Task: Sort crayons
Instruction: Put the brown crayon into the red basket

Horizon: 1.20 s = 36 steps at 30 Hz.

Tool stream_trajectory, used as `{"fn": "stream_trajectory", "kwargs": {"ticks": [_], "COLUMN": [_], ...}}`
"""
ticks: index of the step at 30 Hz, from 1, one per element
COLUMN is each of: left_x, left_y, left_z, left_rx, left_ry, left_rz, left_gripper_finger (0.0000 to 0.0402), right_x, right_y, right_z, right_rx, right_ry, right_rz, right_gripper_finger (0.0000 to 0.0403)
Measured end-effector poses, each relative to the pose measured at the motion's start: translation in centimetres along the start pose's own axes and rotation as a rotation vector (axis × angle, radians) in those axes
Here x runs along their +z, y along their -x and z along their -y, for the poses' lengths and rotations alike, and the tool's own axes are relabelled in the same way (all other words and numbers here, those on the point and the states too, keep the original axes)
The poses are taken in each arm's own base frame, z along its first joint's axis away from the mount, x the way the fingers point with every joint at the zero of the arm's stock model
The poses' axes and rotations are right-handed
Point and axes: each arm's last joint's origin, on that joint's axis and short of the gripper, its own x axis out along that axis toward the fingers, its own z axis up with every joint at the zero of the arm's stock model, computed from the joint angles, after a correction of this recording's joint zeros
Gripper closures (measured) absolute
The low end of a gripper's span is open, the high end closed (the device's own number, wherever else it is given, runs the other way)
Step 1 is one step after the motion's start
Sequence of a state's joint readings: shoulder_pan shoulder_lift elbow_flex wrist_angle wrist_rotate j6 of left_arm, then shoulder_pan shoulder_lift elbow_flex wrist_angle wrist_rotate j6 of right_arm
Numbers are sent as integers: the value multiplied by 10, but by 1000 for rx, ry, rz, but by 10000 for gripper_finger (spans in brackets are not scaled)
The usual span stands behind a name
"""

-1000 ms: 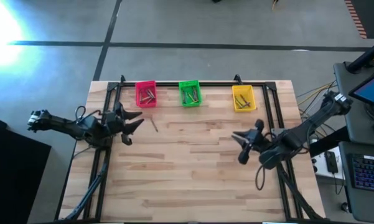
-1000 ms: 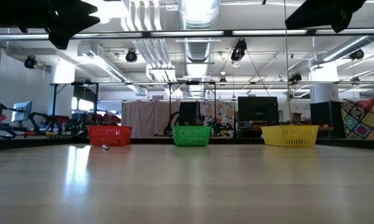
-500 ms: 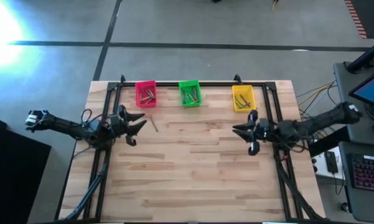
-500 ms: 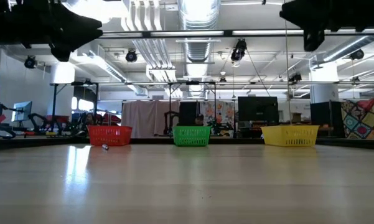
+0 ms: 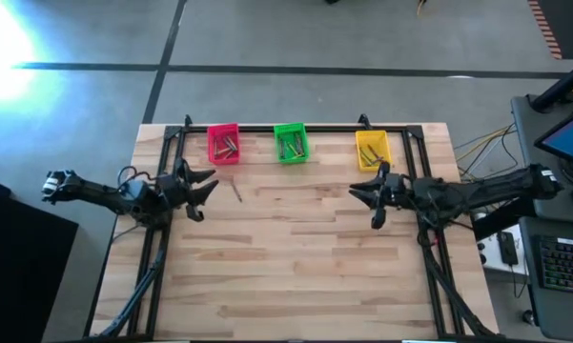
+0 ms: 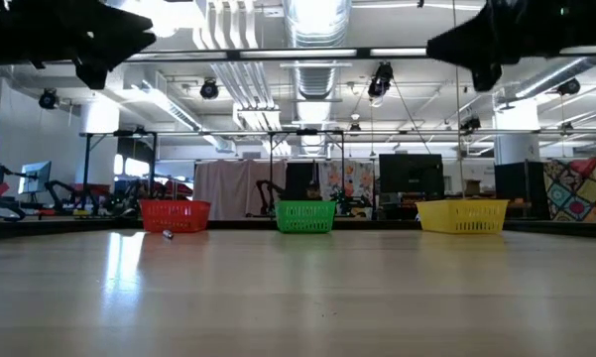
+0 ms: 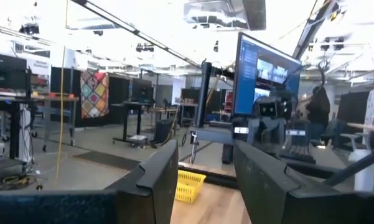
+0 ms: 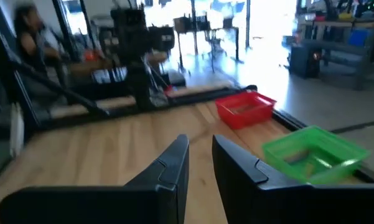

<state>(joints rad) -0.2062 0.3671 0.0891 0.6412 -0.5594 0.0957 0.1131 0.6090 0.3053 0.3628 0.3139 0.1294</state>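
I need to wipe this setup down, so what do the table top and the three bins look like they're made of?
Table top: looks like wood planks with a smooth sealed finish; grain lines show from above, and the low view shows sheen. Pink bin, green bin and yellow bin: probably plastic, given the bright uniform colour and latticed walls.

in the high view the crayons inside the three bins are too small to count or tell by colour. the low view cuts off both arms at its top edge. the right wrist view blurs a person beyond the desk.
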Motion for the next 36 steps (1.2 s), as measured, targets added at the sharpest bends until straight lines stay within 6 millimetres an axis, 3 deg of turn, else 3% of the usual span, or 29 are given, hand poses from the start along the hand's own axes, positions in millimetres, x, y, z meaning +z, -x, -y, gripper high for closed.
{"fn": "stream_trajectory", "kwargs": {"ticks": [5,8,10,13,17,20,23,26,30,36], "left_x": [-3,-6,-7,-13,-21,-21,-15,-9,-30,-44], "left_y": [8,12,15,19,23,23,23,21,20,8], "left_z": [-3,-5,-7,-8,-7,-7,-7,-9,-11,-8], "left_rx": [-16,-20,-19,-39,-106,-127,-119,-49,86,52], "left_ry": [-6,-15,0,16,43,46,44,37,-52,-70], "left_rz": [-53,-81,-65,-37,-66,-70,-55,-115,-368,-533], "left_gripper_finger": [263,263,266,277,297,315,325,327,325,304], "right_x": [55,73,71,53,19,8,25,65,85,54], "right_y": [16,25,27,25,24,29,40,57,61,27], "right_z": [0,0,1,0,-4,0,4,7,6,-1], "right_rx": [-75,-81,-72,13,206,191,155,140,118,65], "right_ry": [45,36,35,11,-40,-82,-69,-67,-82,-87], "right_rz": [-145,-138,-139,-149,-26,51,90,119,37,-194], "right_gripper_finger": [339,339,339,339,339,339,339,339,339,339]}}
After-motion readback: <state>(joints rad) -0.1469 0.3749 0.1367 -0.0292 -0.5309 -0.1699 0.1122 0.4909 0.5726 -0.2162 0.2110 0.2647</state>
